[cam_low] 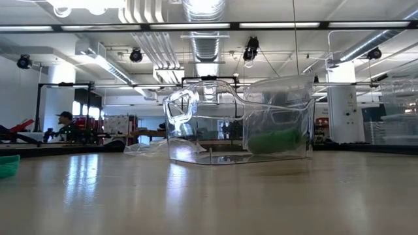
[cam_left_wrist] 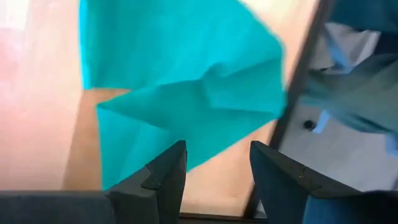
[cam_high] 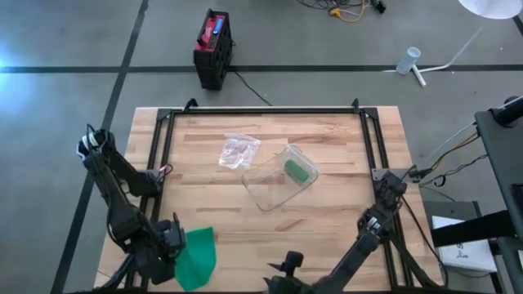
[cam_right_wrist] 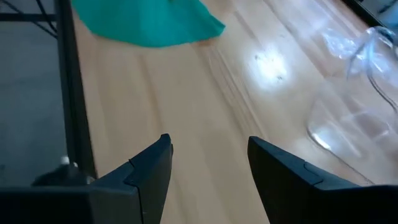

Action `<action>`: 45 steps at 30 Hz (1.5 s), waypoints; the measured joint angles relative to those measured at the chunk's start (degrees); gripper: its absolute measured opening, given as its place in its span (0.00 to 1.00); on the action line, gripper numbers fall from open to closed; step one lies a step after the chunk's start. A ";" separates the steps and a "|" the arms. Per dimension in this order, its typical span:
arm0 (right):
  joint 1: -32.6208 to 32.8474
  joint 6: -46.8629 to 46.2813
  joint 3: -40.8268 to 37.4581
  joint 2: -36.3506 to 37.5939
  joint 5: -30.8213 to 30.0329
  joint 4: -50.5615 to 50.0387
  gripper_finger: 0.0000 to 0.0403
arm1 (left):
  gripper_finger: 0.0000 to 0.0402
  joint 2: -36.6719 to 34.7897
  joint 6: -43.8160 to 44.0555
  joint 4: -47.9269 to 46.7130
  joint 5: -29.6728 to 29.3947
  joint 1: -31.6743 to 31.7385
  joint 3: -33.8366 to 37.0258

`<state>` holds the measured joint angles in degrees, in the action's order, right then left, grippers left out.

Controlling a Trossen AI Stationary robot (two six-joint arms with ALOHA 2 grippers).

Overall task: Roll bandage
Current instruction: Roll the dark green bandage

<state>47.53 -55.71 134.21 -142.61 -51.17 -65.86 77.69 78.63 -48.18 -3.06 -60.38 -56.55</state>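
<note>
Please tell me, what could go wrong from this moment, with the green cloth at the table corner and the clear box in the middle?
1. The green bandage cloth lies crumpled at the table's near edge, so a push could slide it off.
2. The left gripper is open with nothing between its fingers; closing now would catch only air.
3. The right gripper, open over bare wood, has the clear container ahead and might knock it.
</note>
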 joint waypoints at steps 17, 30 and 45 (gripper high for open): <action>2.48 -14.88 0.00 0.00 -4.22 -11.81 0.51 | 0.54 0.00 -9.18 0.63 4.02 0.04 8.48; 2.48 -14.82 0.00 -0.02 -4.22 -11.77 0.51 | 0.51 0.02 -7.88 8.92 11.18 -0.20 16.23; 2.48 -14.79 0.00 -0.02 -4.07 -11.81 0.51 | 0.45 0.02 -4.04 9.88 11.25 -0.31 19.91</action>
<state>50.02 -70.50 134.21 -142.63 -55.24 -77.67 77.71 74.59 -38.30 8.19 -60.69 -36.64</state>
